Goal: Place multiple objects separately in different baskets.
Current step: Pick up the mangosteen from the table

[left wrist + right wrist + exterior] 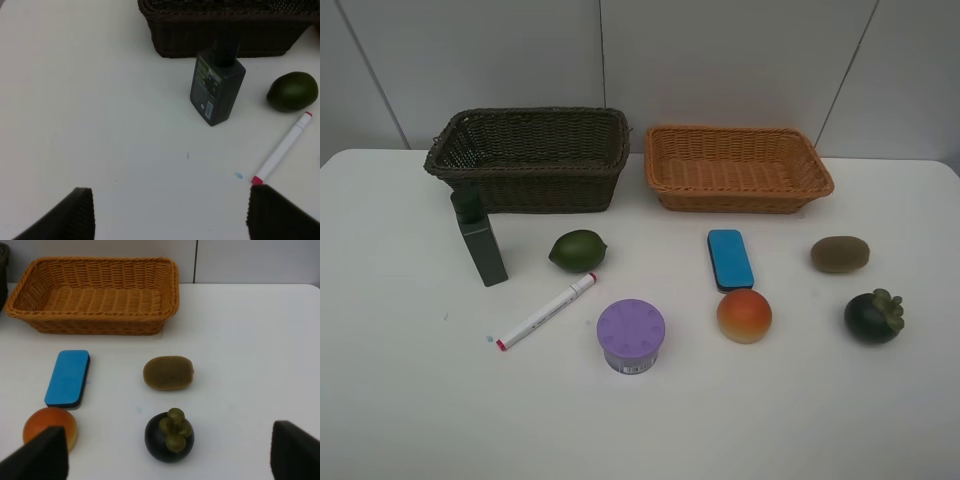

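No text, brand, number or sign can be read in any view. Printed matter noted: one label [206, 81] on the side face of the dark green bottle [218, 92], seen in the left wrist view. It carries blocks of yellow-green print and, lower down, a small white patch, all too blurred to make out. In the exterior high view, lower centre of frame, the purple-lidded jar [631, 337] shows a pale band on its side wall; any print there is too small to tell.
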Controlling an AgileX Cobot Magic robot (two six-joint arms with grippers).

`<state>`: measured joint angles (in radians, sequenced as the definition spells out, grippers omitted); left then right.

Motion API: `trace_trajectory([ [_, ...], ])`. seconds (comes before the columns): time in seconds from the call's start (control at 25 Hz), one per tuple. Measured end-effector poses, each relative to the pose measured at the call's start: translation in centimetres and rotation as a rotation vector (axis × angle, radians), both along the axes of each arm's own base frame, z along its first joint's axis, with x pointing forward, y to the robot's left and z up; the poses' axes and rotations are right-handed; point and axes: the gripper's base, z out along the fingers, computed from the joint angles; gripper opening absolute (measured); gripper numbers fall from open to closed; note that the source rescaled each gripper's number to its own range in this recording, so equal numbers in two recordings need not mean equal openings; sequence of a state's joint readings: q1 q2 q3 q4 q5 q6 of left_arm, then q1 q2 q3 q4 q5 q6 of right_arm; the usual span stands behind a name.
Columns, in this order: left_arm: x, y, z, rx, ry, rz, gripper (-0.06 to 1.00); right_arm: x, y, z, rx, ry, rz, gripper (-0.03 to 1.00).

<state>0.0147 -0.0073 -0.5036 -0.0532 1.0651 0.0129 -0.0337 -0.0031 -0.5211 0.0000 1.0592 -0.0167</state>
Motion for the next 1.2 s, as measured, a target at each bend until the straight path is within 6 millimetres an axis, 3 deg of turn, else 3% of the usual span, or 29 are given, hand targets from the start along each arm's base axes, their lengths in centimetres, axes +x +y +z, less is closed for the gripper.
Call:
trace_trajectory([
  [1.2, 0.0, 0.0, 0.0, 0.0, 0.0, 0.0, 0.82, 0.0, 0.0, 0.0, 0.0, 0.0, 0.0, 0.95],
])
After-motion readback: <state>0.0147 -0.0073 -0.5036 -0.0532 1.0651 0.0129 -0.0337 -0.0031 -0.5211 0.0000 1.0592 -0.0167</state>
